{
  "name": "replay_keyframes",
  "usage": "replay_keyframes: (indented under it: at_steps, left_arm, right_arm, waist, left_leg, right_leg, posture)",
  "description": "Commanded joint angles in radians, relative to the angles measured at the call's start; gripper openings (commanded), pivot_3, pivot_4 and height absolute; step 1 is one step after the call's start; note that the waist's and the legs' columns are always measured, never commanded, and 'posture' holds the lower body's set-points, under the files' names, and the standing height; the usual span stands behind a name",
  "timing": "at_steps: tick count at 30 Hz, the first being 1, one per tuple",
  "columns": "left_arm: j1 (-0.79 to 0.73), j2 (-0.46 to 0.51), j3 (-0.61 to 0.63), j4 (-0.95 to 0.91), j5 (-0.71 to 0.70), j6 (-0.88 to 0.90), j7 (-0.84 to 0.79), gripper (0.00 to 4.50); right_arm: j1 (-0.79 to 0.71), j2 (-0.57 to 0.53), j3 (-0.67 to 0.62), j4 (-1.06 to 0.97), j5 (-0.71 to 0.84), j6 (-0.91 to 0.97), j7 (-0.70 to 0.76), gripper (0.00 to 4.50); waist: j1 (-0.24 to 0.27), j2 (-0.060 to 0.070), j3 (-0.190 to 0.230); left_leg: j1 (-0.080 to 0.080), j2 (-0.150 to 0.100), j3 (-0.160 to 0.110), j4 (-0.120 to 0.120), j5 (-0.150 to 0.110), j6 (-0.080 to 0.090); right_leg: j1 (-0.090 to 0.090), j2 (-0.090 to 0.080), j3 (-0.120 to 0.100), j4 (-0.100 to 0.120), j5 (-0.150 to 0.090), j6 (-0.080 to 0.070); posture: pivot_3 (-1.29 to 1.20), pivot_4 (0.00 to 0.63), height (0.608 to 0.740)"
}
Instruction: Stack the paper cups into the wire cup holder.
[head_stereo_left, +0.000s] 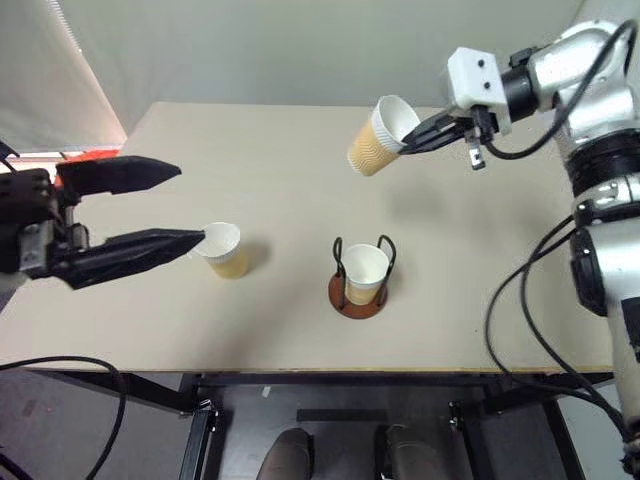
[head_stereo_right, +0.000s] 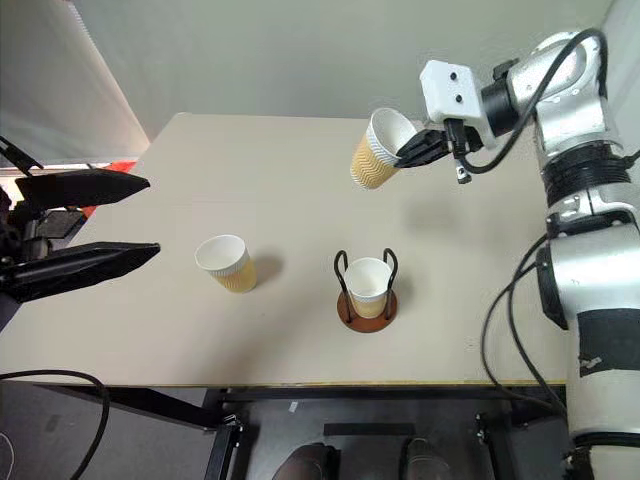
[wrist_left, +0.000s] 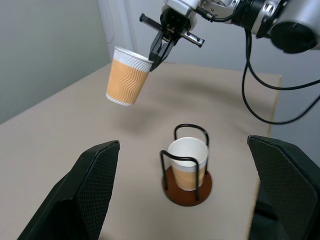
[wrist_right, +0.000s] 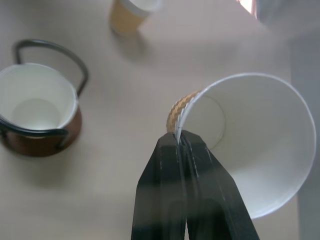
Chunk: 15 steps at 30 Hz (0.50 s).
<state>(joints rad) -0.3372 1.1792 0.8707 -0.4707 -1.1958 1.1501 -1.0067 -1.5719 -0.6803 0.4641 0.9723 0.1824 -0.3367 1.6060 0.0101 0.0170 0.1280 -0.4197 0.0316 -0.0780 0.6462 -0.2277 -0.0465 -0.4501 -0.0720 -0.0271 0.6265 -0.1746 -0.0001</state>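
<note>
Left eye view: a paper cup is pinched by its rim in the closed right gripper; lowering into the wire cup holder is needed next, while the left gripper is held wide open, empty.

Lower part of the cup in the holder visible between the wire loops. Rim of the lifted cup partly covered by the right gripper, its far wall out of sight. Third cup well inside the picture's edge. Left gripper cut off at the left edge.
</note>
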Motion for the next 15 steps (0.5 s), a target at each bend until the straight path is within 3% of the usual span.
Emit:
replay_keyframes:
  at_steps: [1, 3, 6, 15]
  left_arm:
    - [0.018, 0.022, 0.030, -0.006, -0.022, -0.018, -0.003, 4.50]
    - [0.018, 0.016, 0.013, -0.012, -0.031, -0.037, 0.012, 4.50]
    - [0.030, 0.009, -0.008, -0.021, -0.029, -0.061, 0.027, 4.50]
    - [0.123, 0.037, 0.054, -0.026, 0.002, -0.064, 0.002, 4.50]
  right_arm:
    - [0.015, -0.110, 0.178, -0.225, 0.256, 0.046, 0.008, 0.06]
    - [0.041, -0.167, 0.274, -0.355, 0.362, 0.073, 0.008, 0.06]
    - [0.074, -0.203, 0.373, -0.446, 0.399, 0.052, 0.008, 0.06]
    - [0.065, -0.240, 0.479, -0.487, 0.445, 0.014, 0.008, 0.06]
  waist:
    - [-0.001, 0.000, 0.000]
    - [-0.005, 0.000, 0.000]
    - [-0.013, -0.001, 0.000]
    - [-0.024, -0.001, 0.000]
  left_leg:
    - [0.000, 0.000, 0.000, 0.000, 0.000, 0.000]
    - [0.001, 0.000, 0.001, 0.000, 0.001, 0.001]
    - [0.003, 0.000, 0.001, 0.000, 0.001, 0.000]
    - [0.006, 0.001, 0.001, -0.001, 0.001, 0.010]
  right_leg:
    - [0.001, 0.000, 0.000, 0.000, -0.001, -0.001]
    - [0.000, 0.000, 0.000, 0.000, -0.001, -0.001]
    - [0.001, 0.000, 0.001, 0.002, -0.002, -0.001]
    - [0.001, 0.000, 0.001, 0.006, -0.003, -0.002]
  posture:
    - [0.00, 0.150, 0.740]
    - [0.00, 0.150, 0.740]
    - [0.00, 0.150, 0.740]
    - [0.00, 0.150, 0.740]
